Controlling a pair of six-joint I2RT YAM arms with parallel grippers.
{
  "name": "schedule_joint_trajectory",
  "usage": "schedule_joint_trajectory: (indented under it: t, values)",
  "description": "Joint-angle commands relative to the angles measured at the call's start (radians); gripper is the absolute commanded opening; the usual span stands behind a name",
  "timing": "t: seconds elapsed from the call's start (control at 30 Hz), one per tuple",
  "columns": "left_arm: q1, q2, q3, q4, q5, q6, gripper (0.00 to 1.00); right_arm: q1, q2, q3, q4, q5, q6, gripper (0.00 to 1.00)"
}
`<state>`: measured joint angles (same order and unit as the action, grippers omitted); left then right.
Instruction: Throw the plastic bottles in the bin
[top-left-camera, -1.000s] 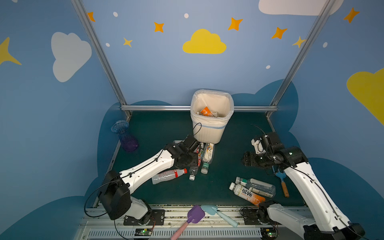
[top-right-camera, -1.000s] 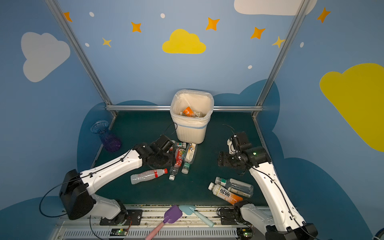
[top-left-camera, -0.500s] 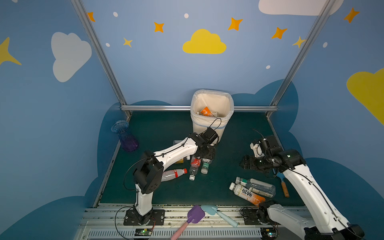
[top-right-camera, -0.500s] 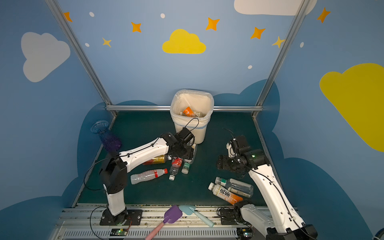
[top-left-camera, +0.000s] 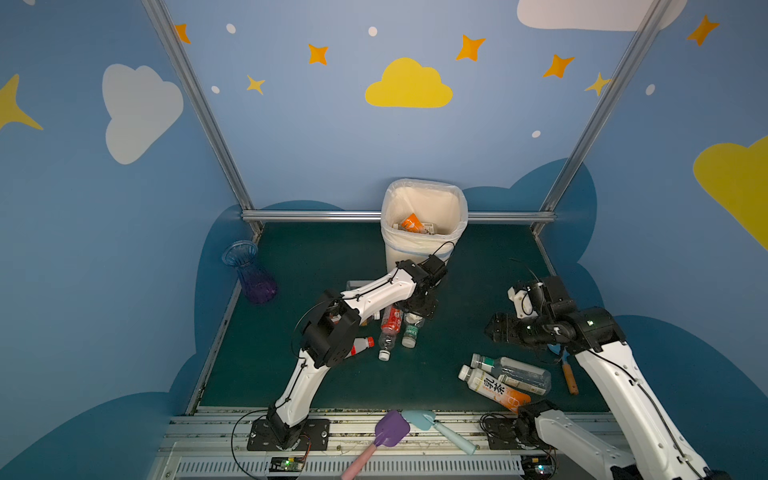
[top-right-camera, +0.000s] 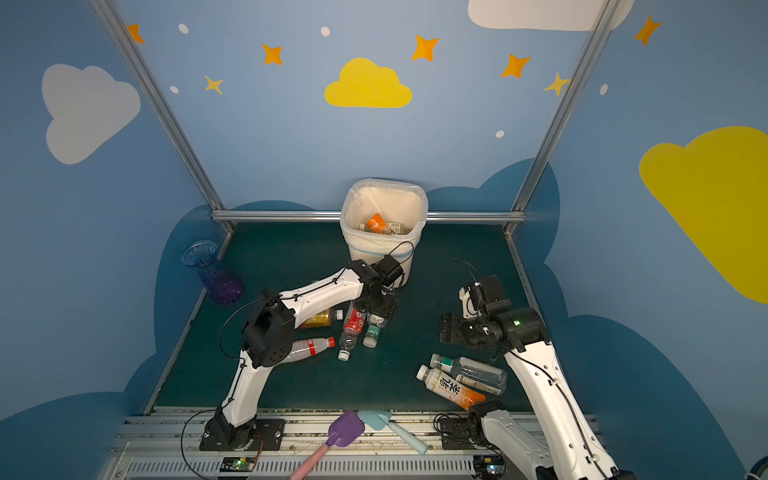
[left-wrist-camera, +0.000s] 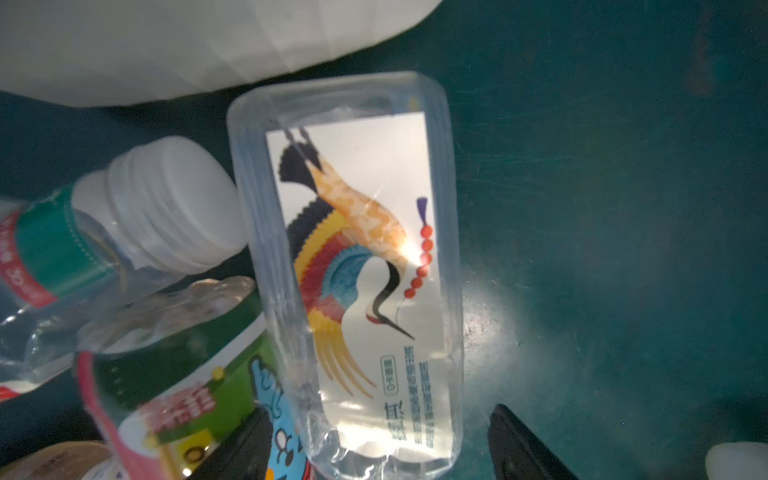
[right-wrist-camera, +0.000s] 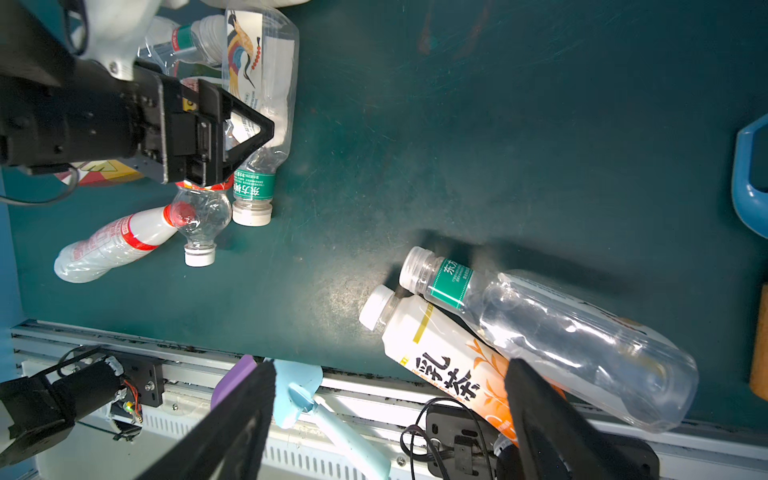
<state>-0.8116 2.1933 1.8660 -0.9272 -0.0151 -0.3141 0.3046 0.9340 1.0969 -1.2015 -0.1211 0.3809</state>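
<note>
left gripper (left-wrist-camera: 378, 409): jaws spread astride the crane-label bottle (left-wrist-camera: 353, 249), nothing pinched yet | bottle lies flat just in front of the bin (top-left-camera: 399, 253), long axis running between the jaws, cap end cut off in the wrist view | right gripper (right-wrist-camera: 390, 365): wide open, empty, over the milk-tea bottle (right-wrist-camera: 436, 353), so left arm's way nearer

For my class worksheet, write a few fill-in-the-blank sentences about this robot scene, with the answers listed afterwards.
The bin already holds a bottle with an ____ label. The left claw stands ____ astride the crane-label bottle. The purple shovel lies beside another shovel, coloured light ____.
Missing words: orange, open, blue.
</note>
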Motion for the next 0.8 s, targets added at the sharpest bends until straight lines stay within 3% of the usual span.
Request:
schedule_joint_trajectory:
  t: [0.0, 0.53, 0.67, 0.77]
  values:
    - [0.003, 0.028, 0.041, -0.035, -0.001, 0.024, 0.83, -0.009, -0.016, -0.002, -0.032, 0.011, -0.004, 0.87]
    - [0.009, 0.13, 0.137, -0.064, -0.007, 0.053, 0.81, -0.025, -0.035, -0.011, -0.046, 0.013, -0.003, 0.87]
    - [0.01, 0.149, 0.145, -0.063, 0.009, 0.059, 0.75, -0.03, -0.044, -0.012, -0.055, 0.017, 0.0, 0.87]
    - [0.009, 0.141, 0.14, -0.059, 0.015, 0.061, 0.62, -0.032, -0.052, -0.008, -0.066, 0.022, 0.001, 0.87]
